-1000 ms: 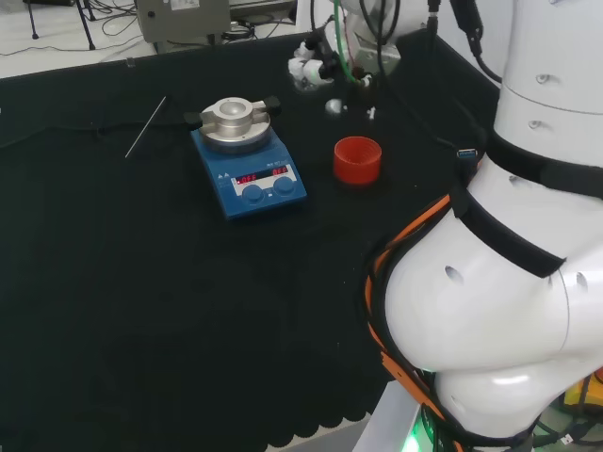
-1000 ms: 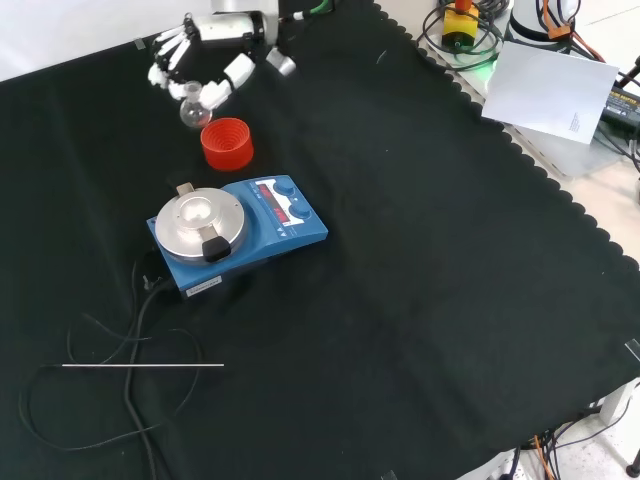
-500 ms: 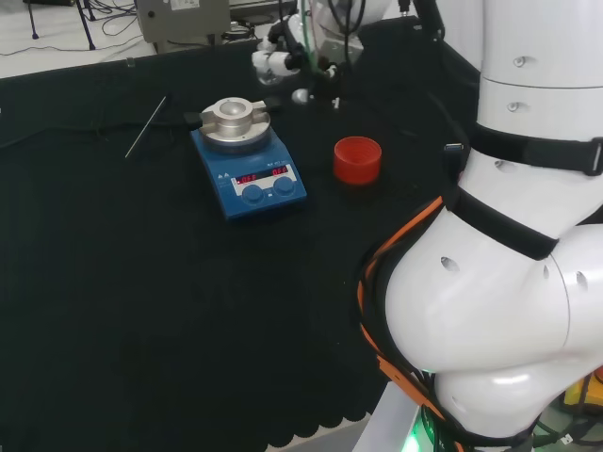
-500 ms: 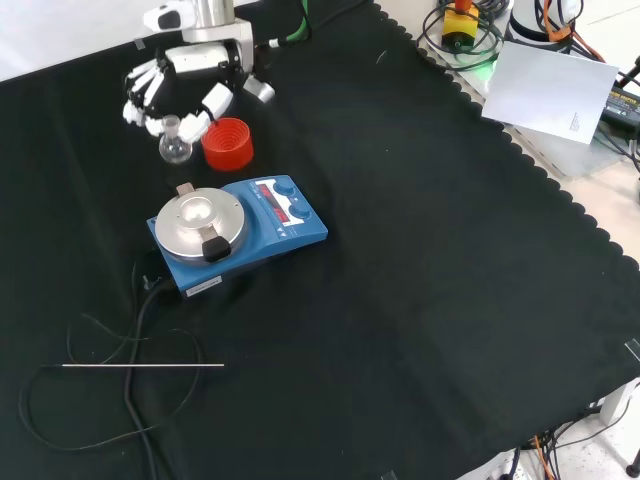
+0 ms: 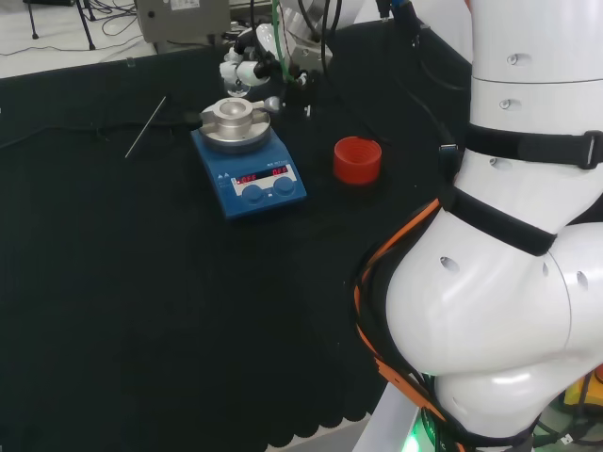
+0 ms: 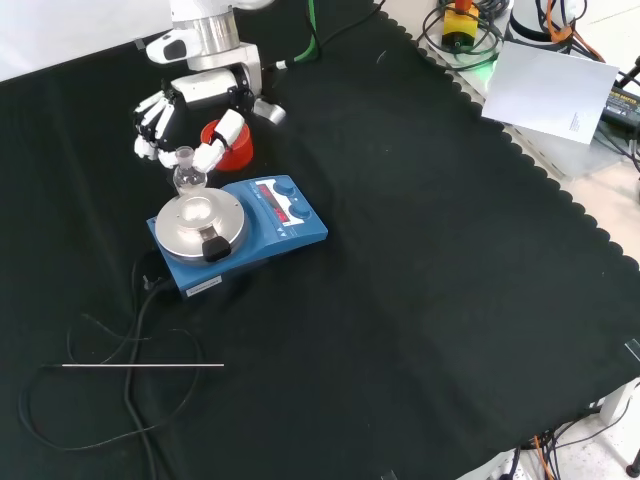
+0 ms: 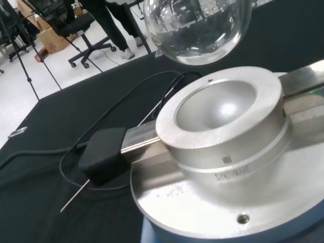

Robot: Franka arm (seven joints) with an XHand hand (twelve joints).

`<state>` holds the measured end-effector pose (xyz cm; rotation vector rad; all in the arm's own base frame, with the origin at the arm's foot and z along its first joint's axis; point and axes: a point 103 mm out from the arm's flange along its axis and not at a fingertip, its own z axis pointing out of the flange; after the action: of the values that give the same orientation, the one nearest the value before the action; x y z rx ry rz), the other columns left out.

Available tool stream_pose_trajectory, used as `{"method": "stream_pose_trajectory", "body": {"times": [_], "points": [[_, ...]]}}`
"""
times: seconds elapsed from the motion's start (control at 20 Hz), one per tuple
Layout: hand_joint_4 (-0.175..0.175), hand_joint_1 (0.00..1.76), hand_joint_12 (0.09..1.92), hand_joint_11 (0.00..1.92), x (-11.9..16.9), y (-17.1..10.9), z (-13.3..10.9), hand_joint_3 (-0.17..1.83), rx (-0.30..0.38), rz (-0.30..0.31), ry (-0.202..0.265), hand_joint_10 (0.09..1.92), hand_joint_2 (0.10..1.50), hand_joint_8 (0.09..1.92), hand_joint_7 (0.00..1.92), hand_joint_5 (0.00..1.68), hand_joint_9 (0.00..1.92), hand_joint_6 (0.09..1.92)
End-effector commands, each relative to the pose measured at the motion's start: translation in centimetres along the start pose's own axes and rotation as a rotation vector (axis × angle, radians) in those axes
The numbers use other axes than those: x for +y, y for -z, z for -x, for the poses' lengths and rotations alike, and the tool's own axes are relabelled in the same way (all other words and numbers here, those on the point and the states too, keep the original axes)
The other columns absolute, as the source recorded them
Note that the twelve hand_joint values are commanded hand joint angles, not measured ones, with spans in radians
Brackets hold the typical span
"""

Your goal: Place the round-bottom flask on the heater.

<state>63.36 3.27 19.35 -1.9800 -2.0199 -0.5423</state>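
While the round-bottom flask (image 6: 187, 176) hangs by its neck just past the far rim of the heater (image 6: 236, 232), the step in hand reads as the final line-up and lowering. Front view, left to right: a thin metal rod (image 6: 143, 366) and a loop of black cable (image 6: 140, 330) lie on the bench (image 6: 450, 300), well apart from the work; then the hand (image 6: 185, 115), fingers (image 6: 150, 125) curled and pinching the flask's neck; then the heater's silver bowl block (image 6: 198, 218); then the red ribbed stand (image 6: 238, 145), partly behind the hand. In the wrist view the glass bulb (image 7: 196, 28) floats above the block's round hollow (image 7: 215, 109), off toward its back edge, not touching. To do it well, the bulb likely needs centring over the hollow first, then a straight, slow descent with the neck kept upright until glass seats in metal. Release should probably wait until the bulb is cradled; a rim strike could chip it.
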Motion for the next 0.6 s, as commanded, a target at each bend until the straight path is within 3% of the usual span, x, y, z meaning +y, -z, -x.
{"method": "stream_pose_trajectory", "body": {"times": [0.05, 0.6], "points": [[0.175, 1.04, 1.3, 0.25, -0.2, -0.8, -0.3, 0.03, -0.001, -0.015, 0.003, 0.57, 1.07, 0.57, 0.5, 1.04, 0.67, 0.95], [0.175, 1.04, 1.3, 0.25, -0.4, -2.7, 0.0, 0.04, 0.001, -0.043, 0.0, 0.56, 1.07, 0.56, 0.5, 1.04, 0.67, 0.95]]}}
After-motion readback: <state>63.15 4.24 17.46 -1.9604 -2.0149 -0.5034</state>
